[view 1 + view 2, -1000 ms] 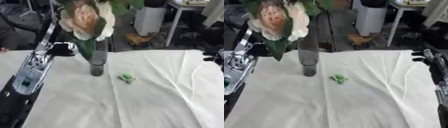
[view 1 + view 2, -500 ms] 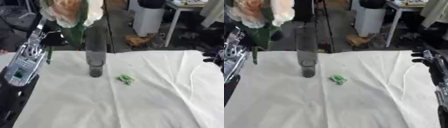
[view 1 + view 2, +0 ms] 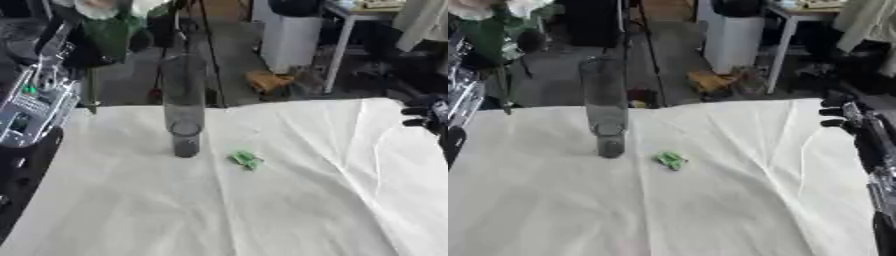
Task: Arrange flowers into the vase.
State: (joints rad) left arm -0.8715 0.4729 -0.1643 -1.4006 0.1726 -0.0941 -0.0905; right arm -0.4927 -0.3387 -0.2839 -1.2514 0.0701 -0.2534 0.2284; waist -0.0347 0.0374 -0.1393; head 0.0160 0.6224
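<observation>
Now holding flower point(image 3: 109, 20) high in upper left of frame, w/ left hand point(image 3: 83, 47) seemingly curled round dark stem; grip itself partly hidden behind leaves. Blossom pale, cut by top edge. Vase point(image 3: 185, 102) standing upright at centre-left on white cloth point(image 3: 289, 200), tall, clear glass, nothing in it. Small green scrap point(image 3: 247, 159) lying just right of vase base, apart from it. Right hand point(image 3: 839, 112) at right edge, fingers dark; cannot tell if open or curled.

To do well, probably: bring stem end over vase mouth, keep vertical, lower slowly, avoid knocking rim, since narrow vase could tip.
</observation>
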